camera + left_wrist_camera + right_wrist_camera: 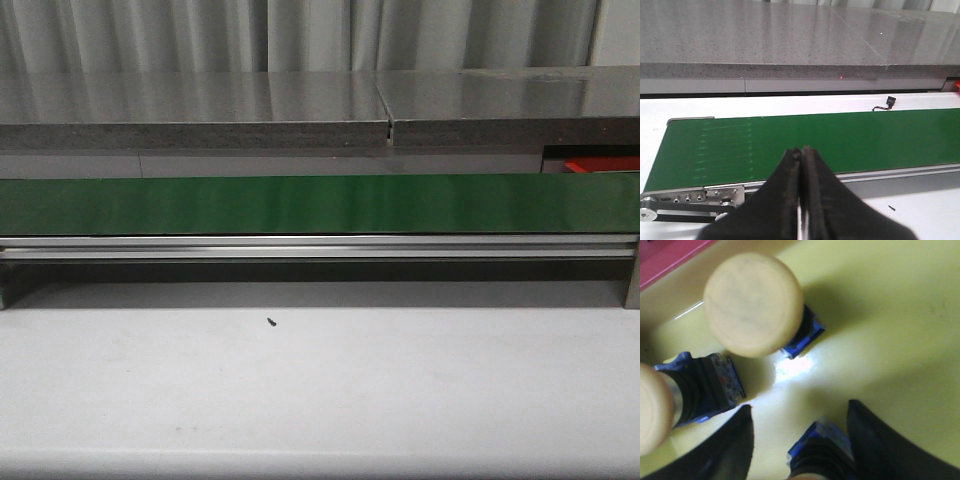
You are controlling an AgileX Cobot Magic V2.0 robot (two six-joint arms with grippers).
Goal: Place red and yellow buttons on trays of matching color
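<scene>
Left gripper (801, 165): black fingers pressed together, empty, over the green conveyor belt (840, 140). Right gripper (800, 440): fingers apart, a blue-based button (822, 450) between them on the yellow tray (890, 315). Two more pale-yellow round-capped buttons (754, 304) rest there, frame's upper left.

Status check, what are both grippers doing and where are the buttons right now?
Left gripper shut, empty, over bare green belt. Right gripper open around a button in the yellow tray; two yellow buttons beside. Nothing obstructing.
</scene>
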